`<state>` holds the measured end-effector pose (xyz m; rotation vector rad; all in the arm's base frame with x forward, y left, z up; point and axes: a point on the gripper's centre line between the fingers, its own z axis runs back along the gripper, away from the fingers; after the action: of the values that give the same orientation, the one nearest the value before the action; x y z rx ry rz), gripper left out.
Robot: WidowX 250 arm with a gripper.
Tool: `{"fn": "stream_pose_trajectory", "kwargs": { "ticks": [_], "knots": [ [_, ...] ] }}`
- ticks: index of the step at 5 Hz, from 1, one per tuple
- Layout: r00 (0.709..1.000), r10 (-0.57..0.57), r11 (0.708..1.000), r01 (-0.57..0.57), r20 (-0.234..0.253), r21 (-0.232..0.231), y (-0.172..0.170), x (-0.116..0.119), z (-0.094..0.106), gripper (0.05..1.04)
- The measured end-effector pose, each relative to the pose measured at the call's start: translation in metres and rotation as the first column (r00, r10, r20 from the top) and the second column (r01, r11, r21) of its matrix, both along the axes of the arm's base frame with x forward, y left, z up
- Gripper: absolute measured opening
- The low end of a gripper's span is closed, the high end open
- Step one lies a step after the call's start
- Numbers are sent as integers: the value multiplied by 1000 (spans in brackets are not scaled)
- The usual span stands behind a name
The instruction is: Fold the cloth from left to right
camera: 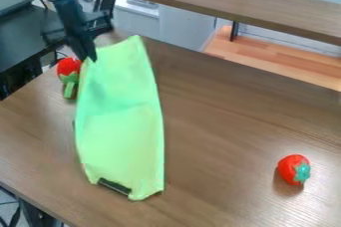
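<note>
On table [220,126]: green cloth [123,121], gripper [88,57] at far end.

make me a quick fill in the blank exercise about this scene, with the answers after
The cloth on the brown table is bright ____.
Of the cloth's two ends, the black gripper is at the one ____ from the camera.
The red object near the gripper is on the picture's ____ side.
Counting the other red object, there are ____ in all.

Missing words: green; farther; left; two
</note>
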<state>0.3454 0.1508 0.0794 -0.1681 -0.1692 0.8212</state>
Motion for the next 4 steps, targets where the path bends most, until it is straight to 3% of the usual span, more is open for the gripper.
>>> {"fn": "stream_pose_trajectory", "kwargs": {
  "ticks": [1,2,3,4],
  "knots": [
    [996,83,995,-82,-25,53,14,-5,-1,74],
    [992,107,986,-98,-64,132,28,-9,-14,209],
    [989,129,985,-118,-78,130,31,-7,-12,496],
    [965,185,979,-165,-188,115,31,-10,-7,786]
  ]
}}
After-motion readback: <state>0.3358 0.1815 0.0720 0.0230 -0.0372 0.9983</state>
